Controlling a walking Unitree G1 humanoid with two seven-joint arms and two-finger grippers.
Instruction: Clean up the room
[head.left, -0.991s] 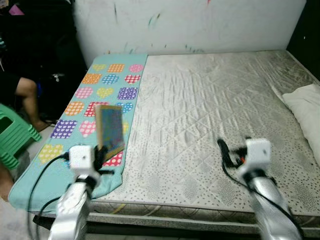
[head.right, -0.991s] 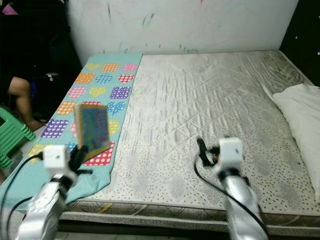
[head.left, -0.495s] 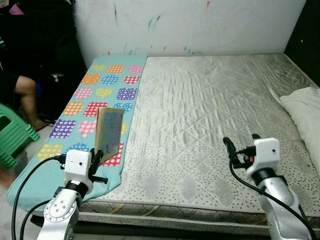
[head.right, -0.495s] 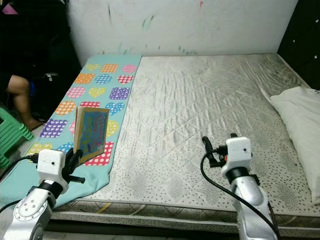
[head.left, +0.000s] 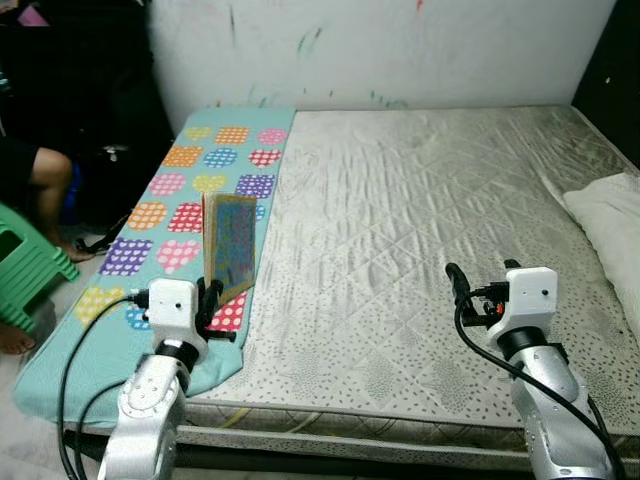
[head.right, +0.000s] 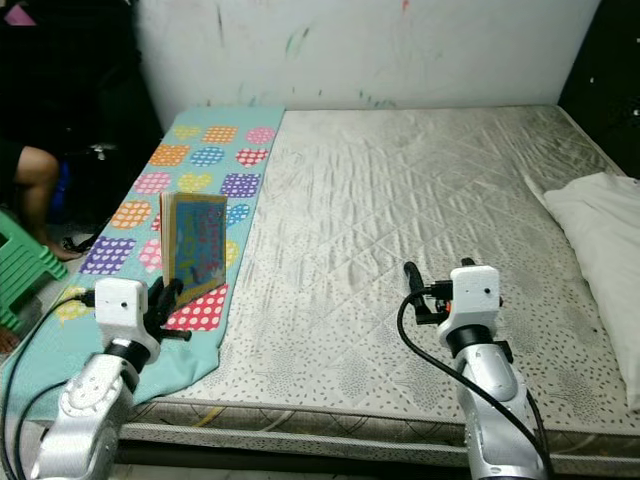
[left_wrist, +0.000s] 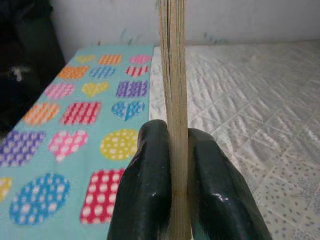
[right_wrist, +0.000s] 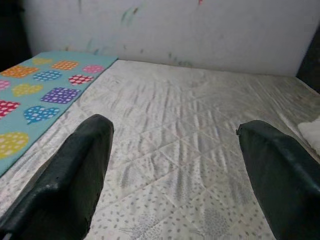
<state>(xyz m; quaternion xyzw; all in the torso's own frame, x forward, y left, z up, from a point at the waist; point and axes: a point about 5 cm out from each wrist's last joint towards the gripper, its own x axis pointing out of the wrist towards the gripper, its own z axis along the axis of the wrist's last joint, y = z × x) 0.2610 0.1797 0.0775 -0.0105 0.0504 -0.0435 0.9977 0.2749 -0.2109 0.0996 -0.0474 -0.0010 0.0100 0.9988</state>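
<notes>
Bare quilted mattress, teal heart-patterned blanket along its left edge, white pillow at right; left gripper clamps a thin book upright above the blanket, right gripper hovers spread wide over the mattress, holding nothing

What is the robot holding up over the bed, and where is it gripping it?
The left gripper pinches a thin, colourful picture book by its bottom edge, upright. The right gripper is open, holding nothing.
</notes>
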